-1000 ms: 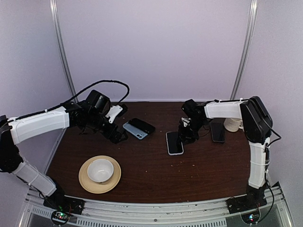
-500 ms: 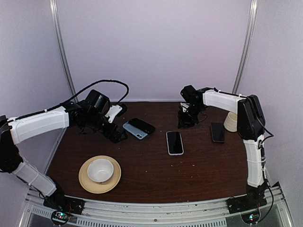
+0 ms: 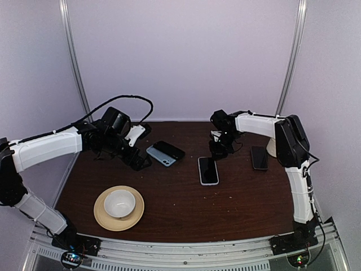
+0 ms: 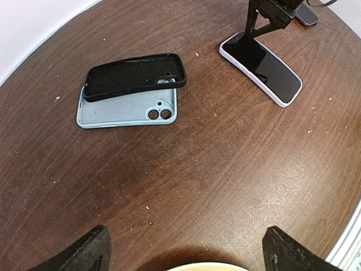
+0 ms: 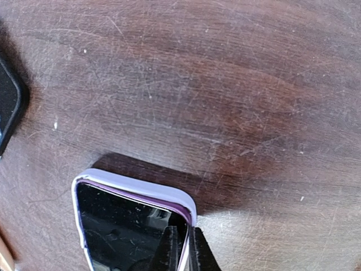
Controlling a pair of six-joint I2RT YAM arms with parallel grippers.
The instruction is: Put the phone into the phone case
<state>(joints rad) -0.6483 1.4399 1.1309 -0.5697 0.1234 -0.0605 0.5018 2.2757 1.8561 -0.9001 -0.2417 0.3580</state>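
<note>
The phone case (image 3: pixel 207 171) lies flat at the table's middle, the phone's glossy black face up inside a pale lilac-blue rim (image 5: pixel 135 192). My right gripper (image 3: pixel 216 151) stands over its far end. In the right wrist view that gripper (image 5: pixel 186 236) is shut on the rim's corner, one finger inside the edge and one outside. Another phone (image 3: pixel 259 158), an all-black slab, lies flat to the right of the case, apart from it. My left gripper (image 4: pixel 186 254) hangs open over bare wood at the left, holding nothing.
A pale blue phone (image 4: pixel 121 110) case with a black shell (image 4: pixel 135 76) lying across it sits left of centre. A tan plate (image 3: pixel 101 217) holding a white bowl (image 3: pixel 119 202) is at the front left. A white cup (image 3: pixel 276 148) stands at the right.
My right gripper drew back from the case towards the rear, then came down again at its far end and closed on the rim. The left arm has stayed still.
</note>
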